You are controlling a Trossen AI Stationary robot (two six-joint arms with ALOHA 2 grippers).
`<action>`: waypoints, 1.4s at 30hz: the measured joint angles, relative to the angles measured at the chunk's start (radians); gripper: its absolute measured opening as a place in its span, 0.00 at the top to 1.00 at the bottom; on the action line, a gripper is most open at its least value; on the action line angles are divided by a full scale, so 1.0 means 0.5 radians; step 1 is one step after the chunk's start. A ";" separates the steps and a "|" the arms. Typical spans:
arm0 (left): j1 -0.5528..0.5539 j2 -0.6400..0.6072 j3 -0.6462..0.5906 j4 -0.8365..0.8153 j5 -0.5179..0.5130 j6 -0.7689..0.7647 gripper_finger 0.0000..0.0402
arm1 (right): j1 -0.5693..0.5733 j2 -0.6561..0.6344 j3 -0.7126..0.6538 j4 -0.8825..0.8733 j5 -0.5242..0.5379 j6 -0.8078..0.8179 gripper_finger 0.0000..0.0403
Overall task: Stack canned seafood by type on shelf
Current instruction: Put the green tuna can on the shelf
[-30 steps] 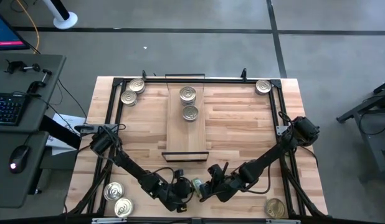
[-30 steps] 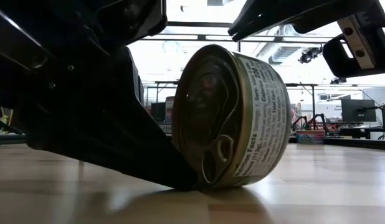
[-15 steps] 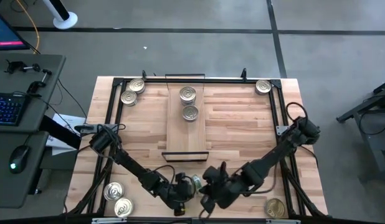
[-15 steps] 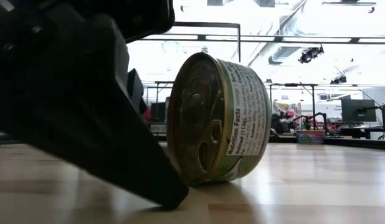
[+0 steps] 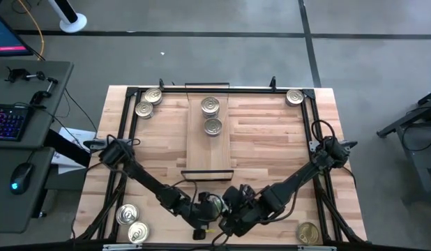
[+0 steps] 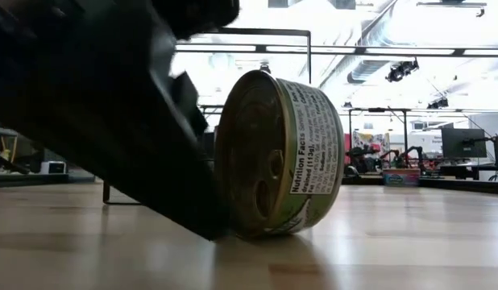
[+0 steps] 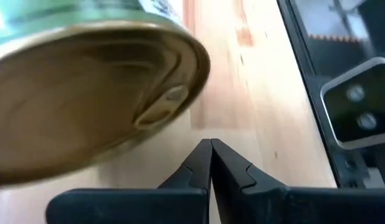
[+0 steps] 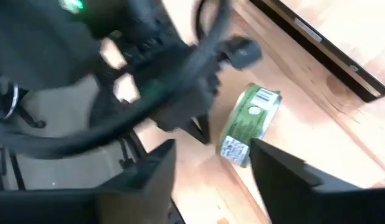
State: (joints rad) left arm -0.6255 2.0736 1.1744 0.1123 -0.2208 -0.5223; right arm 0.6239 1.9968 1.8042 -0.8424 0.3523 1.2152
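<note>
One can of the canned seafood (image 6: pixel 277 153) stands on its edge on the tabletop near the front edge (image 5: pixel 214 203), gold lid facing the table's left, green label around its wall. My left gripper (image 7: pixel 211 149) is shut, its tips low beside the lid (image 7: pixel 86 93). My right gripper (image 8: pixel 211 168) is open and hovers a little way off, with the can (image 8: pixel 251 124) beyond its fingers. The shelf (image 5: pixel 210 157) lies at the table's middle. Two cans (image 5: pixel 210 105) (image 5: pixel 213 126) rest flat on it. My left gripper's shut fingers (image 6: pixel 202 217) slant down from the table's left to the lower rim of the can's lid side (image 6: pixel 226 227). Whether they touch that rim I cannot tell. The can rests on its rim on the table, nearly upright.
More cans lie flat at the far left (image 5: pixel 153 95) (image 5: pixel 144 109), far right (image 5: pixel 294 96), near left (image 5: pixel 127 214) (image 5: pixel 138 232) and near right (image 5: pixel 307 232). A black frame (image 5: pixel 201 88) borders the tabletop.
My right gripper has risen higher and left the low view. The can, leaning over a second ago, has come nearly upright on its rim and shifted slightly to the table's left. My left gripper has stayed at its lid side.
</note>
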 joint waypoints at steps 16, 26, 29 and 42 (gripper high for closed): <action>-0.280 -0.564 -0.173 -0.984 -0.155 -0.421 1.00 | -0.015 0.233 -0.005 -0.043 -0.076 0.438 0.37; -0.432 -0.768 -0.322 -0.954 -0.536 -0.947 1.00 | -0.050 0.294 -0.006 -0.064 0.027 0.504 0.37; -0.441 -0.764 -0.323 -0.939 -0.538 -0.989 1.00 | -0.055 0.294 -0.006 -0.058 0.020 0.502 0.37; -0.431 -0.759 -0.323 -0.918 -0.555 -0.944 1.00 | -0.061 0.331 -0.005 -0.001 0.031 0.486 0.37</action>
State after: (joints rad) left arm -0.8409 1.6943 1.0126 -0.3466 -0.4983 -0.9940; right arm 0.5933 2.1624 1.8015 -0.8428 0.3678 1.4582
